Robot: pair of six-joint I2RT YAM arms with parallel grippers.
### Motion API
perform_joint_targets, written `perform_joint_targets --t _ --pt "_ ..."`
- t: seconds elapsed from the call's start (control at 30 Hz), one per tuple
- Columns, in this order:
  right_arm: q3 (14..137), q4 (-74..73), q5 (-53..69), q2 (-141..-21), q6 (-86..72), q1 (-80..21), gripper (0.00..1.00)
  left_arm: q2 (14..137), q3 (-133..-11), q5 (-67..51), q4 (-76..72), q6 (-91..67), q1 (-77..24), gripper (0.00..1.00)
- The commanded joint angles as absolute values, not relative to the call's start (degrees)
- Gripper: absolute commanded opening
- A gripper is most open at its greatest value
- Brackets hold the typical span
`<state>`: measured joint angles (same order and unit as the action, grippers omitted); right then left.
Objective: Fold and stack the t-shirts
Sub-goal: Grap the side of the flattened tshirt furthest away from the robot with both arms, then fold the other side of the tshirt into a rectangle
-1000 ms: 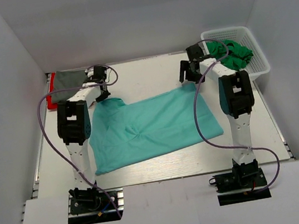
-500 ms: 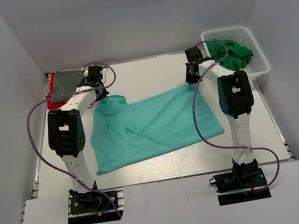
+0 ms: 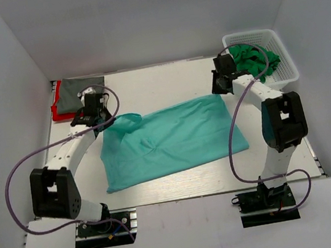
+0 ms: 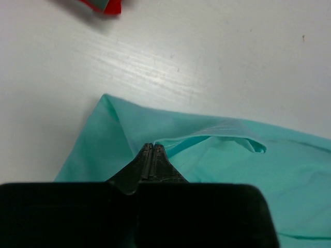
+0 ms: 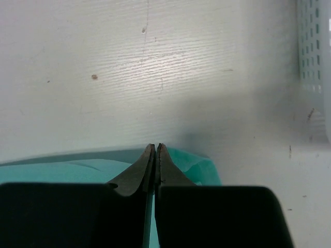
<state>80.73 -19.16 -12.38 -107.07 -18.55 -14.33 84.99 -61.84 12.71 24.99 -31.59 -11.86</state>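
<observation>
At the far left corner of the desk (image 3: 159, 84) a grey shirt (image 3: 79, 89) lies on a red shirt (image 3: 58, 112). My left claw (image 4: 152, 150) is pinched tight on the far left corner of the teal shirt (image 3: 171, 139), which is raised and curled over. The rest of that shirt lies spread across the middle of the desk. My right claw (image 5: 155, 149) is clamped on its far right corner. Further right, a green shirt (image 3: 257, 58) sits bunched in the white basket (image 3: 288, 72).
</observation>
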Motion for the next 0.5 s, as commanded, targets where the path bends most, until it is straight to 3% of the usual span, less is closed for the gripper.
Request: perform_joint_targets --t 0.0,0.47 --pt "77.00 -16.44 -13.80 -102.75 -18.02 -14.33 0.00 78.15 -57.40 10.11 26.01 -33.66 -12.13 0.00" --pt "57.66 -13.54 -12.22 -86.05 -21.88 -14.33 0.00 59.78 -40.70 3.26 34.62 -42.35 -12.13 0.00"
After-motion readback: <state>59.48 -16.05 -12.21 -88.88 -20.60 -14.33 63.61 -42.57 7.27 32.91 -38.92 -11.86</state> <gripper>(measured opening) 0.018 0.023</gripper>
